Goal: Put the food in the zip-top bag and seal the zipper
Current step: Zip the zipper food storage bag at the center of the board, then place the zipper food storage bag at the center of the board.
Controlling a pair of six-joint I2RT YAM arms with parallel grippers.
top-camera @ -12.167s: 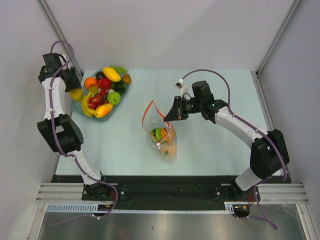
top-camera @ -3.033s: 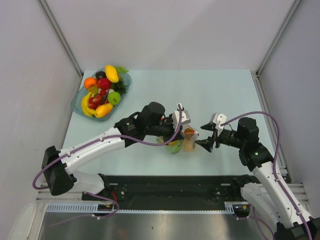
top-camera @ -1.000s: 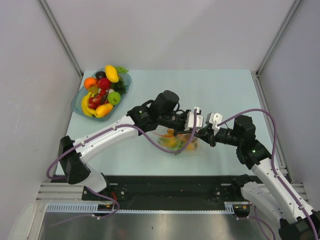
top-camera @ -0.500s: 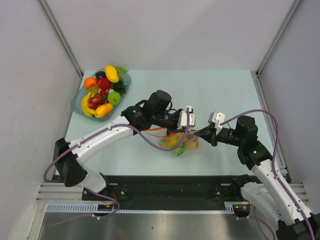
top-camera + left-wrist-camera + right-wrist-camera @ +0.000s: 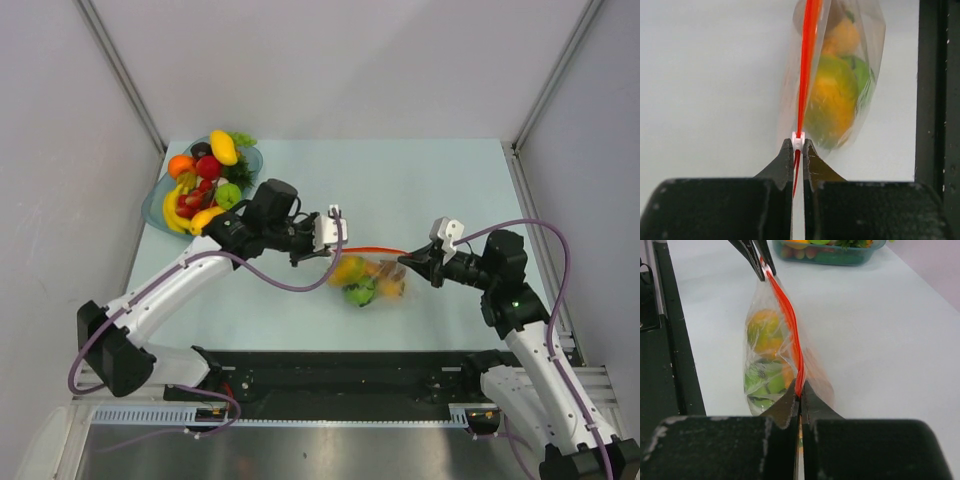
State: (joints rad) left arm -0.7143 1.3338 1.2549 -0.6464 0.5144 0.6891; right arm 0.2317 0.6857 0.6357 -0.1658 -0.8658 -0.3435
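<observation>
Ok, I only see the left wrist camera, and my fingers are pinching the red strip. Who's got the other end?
Observer: The right gripper is shut on the far end of the zipper.
Operator: Is the bag lying flat?
Observer: No, the zip-top bag hangs under the zipper, which is stretched straight from the left gripper to the right one.
Operator: Any fruit not bagged?
Observer: Yes, a bluish dish at the far left corner of the table holds a heap of toy fruits.
</observation>
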